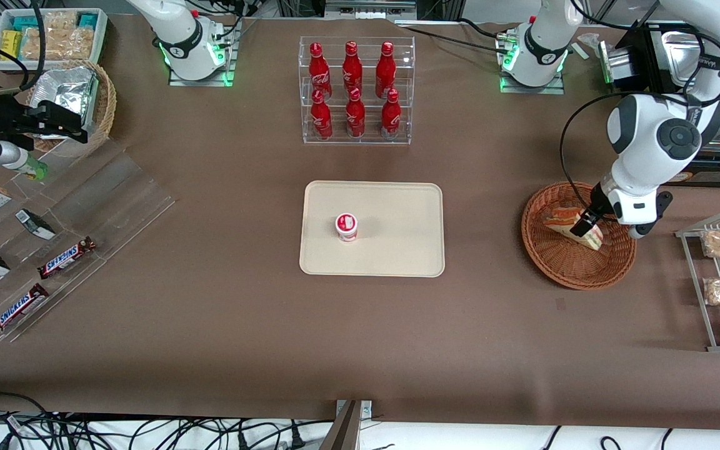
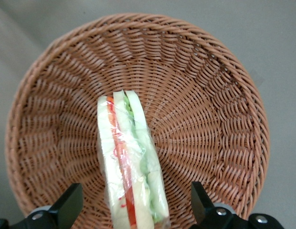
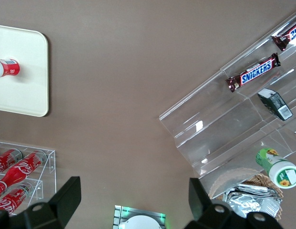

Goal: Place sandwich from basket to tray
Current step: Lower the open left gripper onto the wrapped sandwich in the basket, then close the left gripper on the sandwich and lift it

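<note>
Reaching into the wicker basket (image 1: pixel 579 250) for the wrapped sandwich (image 1: pixel 575 225); grasp not yet made.

Left gripper (image 2: pixel 133 210) hangs low over the sandwich at right of the front frame, fingers (image 2: pixel 66 207) spread wide with one on each side of the wedge, holding nothing. Sandwich lies on its side in the basket bowl; in the wrist view its long axis runs in line with the gap between the fingers, narrow tip pointing away from the gripper. Next move, by my judgement: descend, close across the bread faces, lift, carry to the cream tray (image 1: pixel 397 250) at frame centre, clear of the small red-and-white cup (image 1: pixel 347 226) on it.
</note>
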